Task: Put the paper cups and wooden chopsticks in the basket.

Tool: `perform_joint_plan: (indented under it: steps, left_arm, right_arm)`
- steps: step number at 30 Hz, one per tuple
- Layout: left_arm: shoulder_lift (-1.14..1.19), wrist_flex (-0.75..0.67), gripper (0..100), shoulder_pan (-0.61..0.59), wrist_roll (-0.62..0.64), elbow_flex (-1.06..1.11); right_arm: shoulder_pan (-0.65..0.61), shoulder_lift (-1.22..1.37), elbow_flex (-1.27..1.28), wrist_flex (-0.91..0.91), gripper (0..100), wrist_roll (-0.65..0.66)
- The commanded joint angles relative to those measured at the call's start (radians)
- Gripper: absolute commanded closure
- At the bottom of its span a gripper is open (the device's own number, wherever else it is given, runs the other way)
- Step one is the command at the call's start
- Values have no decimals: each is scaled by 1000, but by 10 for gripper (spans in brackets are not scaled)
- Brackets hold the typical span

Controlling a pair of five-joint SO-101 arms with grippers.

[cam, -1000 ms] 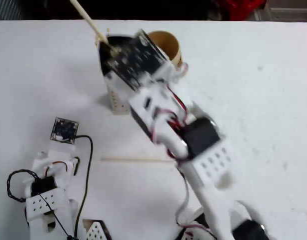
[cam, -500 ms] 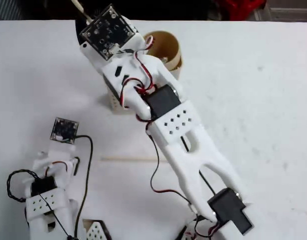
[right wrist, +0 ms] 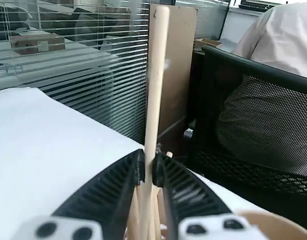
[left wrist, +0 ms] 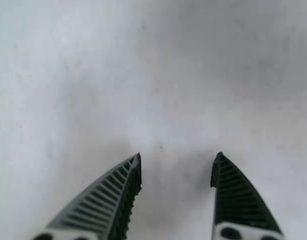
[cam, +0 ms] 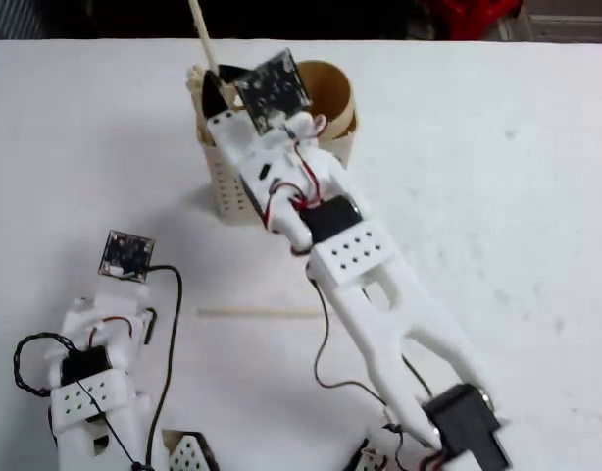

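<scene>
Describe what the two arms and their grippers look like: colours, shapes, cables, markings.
Both the right arm and left arm are white plastic shells dotted with small holes, carrying black servos. Red and black wires run along the right; a black cable loops by the left. The left gripper and right gripper have dark, tapered, ribbed fingers on white bases.

White perforated plastic basket (cam: pixel 225 196) stands at the far middle of the desk (cam: pixel 497 177). Brown paper cup (cam: pixel 332 90) sits inside its right part. Right pincer (right wrist: pixel 149 167) is above the basket's left part, clamped on an upright wooden chopstick (cam: pixel 200 34). A second wooden chopstick (cam: pixel 257 313) lies flat on the desk, nearer than the basket, between the arms. Left pincer (left wrist: pixel 176 162) hangs spread over bare desk at near left.
</scene>
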Motion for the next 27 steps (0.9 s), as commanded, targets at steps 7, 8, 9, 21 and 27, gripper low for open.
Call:
perform_joint_plan:
  steps: [7, 8, 9, 21, 27]
  left_arm:
    - [-13, -12, 763, 8, -11, -9]
    - [-13, -12, 763, 8, -11, -9]
    - [-13, -12, 763, 8, -11, -9]
    - [-13, -12, 763, 8, -11, -9]
    - [-13, -12, 763, 8, -11, -9]
  right_arm:
    - [5, -249, 52, 208, 787, -9]
    - [5, -271, 52, 242, 776, -9]
    - [5, -292, 52, 282, 783, -9]
    - [-21, -524, 49, 938, 896, 186]
    - [-136, -394, 92, 1066, 872, 353]
